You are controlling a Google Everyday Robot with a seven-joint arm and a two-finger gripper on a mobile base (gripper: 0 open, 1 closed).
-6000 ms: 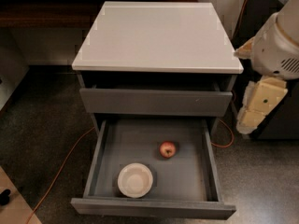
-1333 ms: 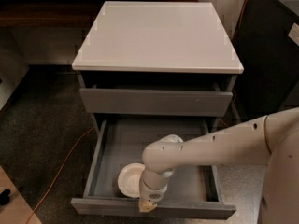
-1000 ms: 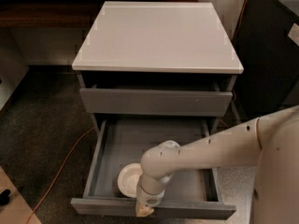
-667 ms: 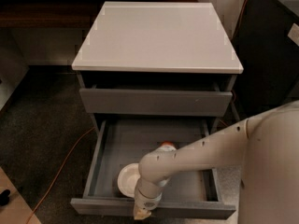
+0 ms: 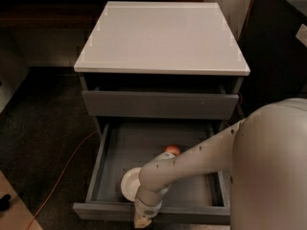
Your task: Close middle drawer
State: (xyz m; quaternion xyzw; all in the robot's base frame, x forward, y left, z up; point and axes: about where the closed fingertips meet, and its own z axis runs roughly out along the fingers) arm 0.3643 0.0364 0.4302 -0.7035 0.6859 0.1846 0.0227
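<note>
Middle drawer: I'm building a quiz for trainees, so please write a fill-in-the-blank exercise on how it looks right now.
The wide shallow dark-grey middle drawer of the white-topped cabinet stands ____. Inside it lie a round white bowl and a small ____ apple. The robot's gripper is down at the drawer's ____ panel.
Missing words: open; red; front.

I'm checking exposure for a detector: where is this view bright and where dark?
Camera view: the cabinet top is brightest, no hard glare; the gap beneath is nearly black; the middle drawer is dim, yet bowl and apple stand out; the claw, at the drawer's front panel, is evenly lit.
</note>
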